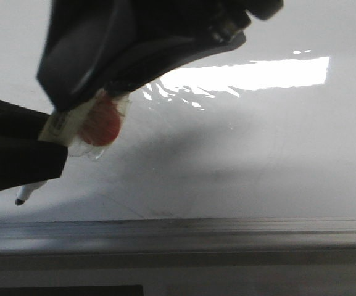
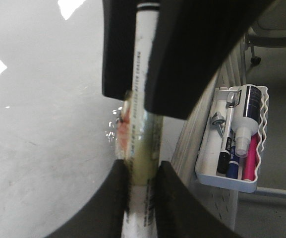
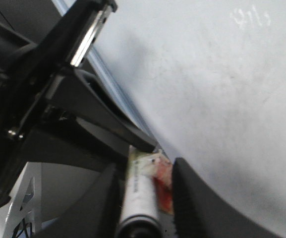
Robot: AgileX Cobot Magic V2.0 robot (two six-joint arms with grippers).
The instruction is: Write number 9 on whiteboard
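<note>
The whiteboard (image 1: 258,154) is glossy white with a bright glare patch and faint grey smudges; it also shows in the left wrist view (image 2: 43,124) and the right wrist view (image 3: 222,99). No number 9 shows on it. A white-barrelled marker (image 2: 143,64) with a red patch (image 1: 100,126) taped to it is held by both grippers. My left gripper (image 2: 140,166) is shut on the barrel. My right gripper (image 3: 145,171) is shut on the marker (image 3: 139,193) near its rear end. The black tip (image 1: 20,198) pokes out below my left gripper (image 1: 17,154), just above the board.
A grey metal edge strip (image 1: 227,231) runs along the board's near side. A white tray (image 2: 207,176) hangs off the board's side and holds several markers and a small bottle. A chair caster (image 2: 254,59) stands on the floor beyond it.
</note>
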